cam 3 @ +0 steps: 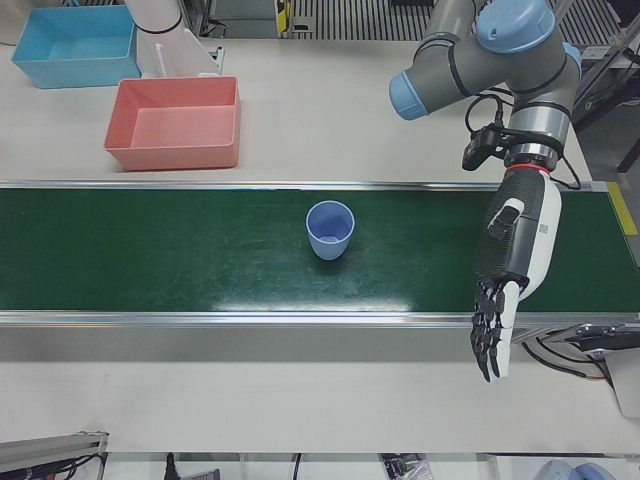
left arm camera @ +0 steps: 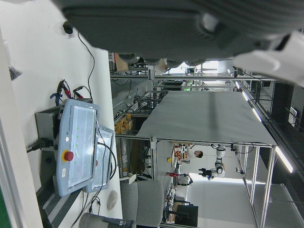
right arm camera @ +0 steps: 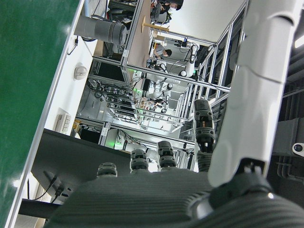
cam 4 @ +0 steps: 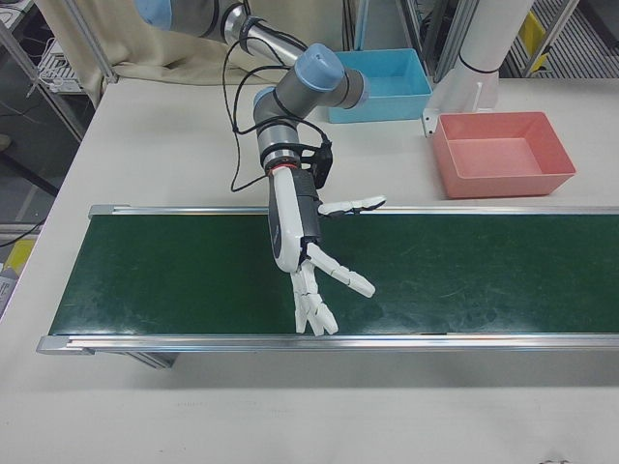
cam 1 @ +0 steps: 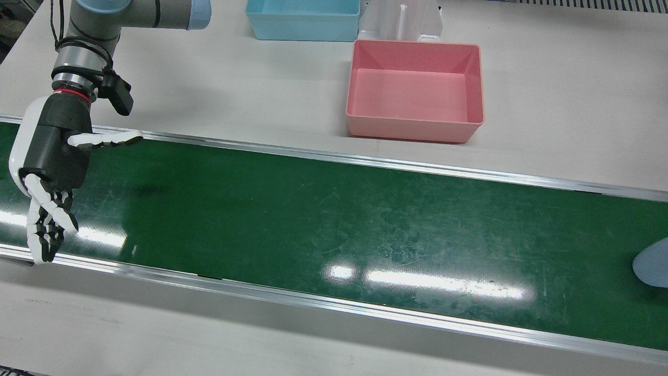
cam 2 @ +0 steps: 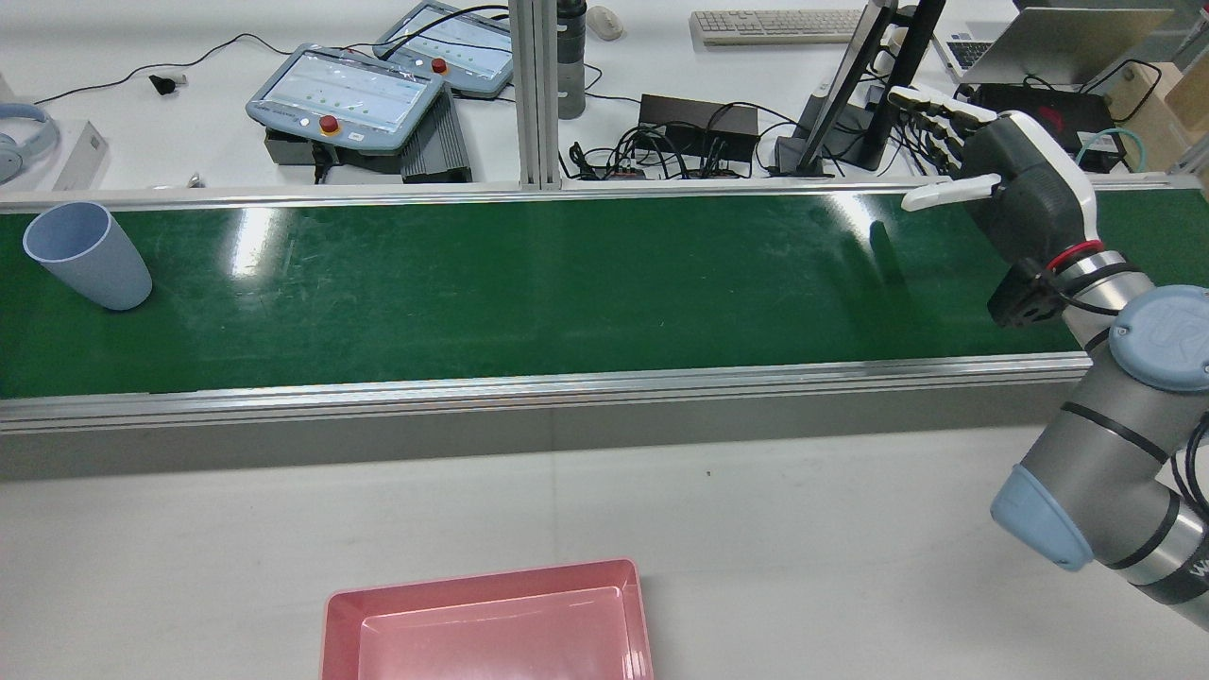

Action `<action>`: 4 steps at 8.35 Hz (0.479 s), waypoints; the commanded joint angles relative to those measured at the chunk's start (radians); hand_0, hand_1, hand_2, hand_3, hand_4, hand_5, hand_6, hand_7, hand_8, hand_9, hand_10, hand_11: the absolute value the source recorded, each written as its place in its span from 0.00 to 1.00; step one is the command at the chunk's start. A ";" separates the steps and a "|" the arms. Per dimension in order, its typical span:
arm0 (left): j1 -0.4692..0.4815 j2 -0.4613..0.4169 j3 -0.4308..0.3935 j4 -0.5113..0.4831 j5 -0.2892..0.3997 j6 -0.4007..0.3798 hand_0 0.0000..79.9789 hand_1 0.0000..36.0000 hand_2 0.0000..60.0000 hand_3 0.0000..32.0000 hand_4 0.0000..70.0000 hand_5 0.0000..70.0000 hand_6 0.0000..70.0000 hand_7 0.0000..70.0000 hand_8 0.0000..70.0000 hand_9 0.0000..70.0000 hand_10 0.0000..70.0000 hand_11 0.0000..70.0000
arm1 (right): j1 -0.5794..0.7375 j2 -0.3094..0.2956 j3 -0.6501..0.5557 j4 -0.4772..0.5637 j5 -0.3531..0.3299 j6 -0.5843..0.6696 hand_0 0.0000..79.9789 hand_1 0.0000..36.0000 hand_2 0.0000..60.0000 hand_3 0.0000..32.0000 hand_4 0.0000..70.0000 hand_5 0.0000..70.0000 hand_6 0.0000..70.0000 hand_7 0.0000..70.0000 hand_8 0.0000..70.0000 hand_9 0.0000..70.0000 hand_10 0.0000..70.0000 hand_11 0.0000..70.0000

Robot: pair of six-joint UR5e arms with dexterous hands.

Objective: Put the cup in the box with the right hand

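A light blue cup (cam 2: pixel 90 257) stands upright on the green belt, at the far left of the rear view. It also shows mid-belt in the left-front view (cam 3: pixel 330 230) and at the right edge of the front view (cam 1: pixel 652 269). The pink box (cam 1: pixel 415 130) sits empty on the white table beside the belt. My right hand (cam 4: pixel 305 251) hangs open over the other end of the belt with its fingers spread, far from the cup. My left hand (cam 3: pixel 510 270) is open too, its fingers pointing out past the belt's front edge, well to the side of the cup.
A blue box (cam 1: pixel 302 23) and a white pedestal (cam 1: pixel 402 21) stand behind the pink box. Beyond the belt's aluminium rail (cam 2: pixel 529 382) lie teach pendants (cam 2: pixel 345 99), cables and a keyboard (cam 2: pixel 774 25).
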 commanded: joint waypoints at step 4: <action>-0.001 0.000 0.000 0.000 0.000 0.000 0.00 0.00 0.00 0.00 0.00 0.00 0.00 0.00 0.00 0.00 0.00 0.00 | 0.005 0.000 0.003 0.002 0.000 0.002 1.00 1.00 1.00 0.00 0.13 0.26 0.13 0.26 0.12 0.19 0.06 0.18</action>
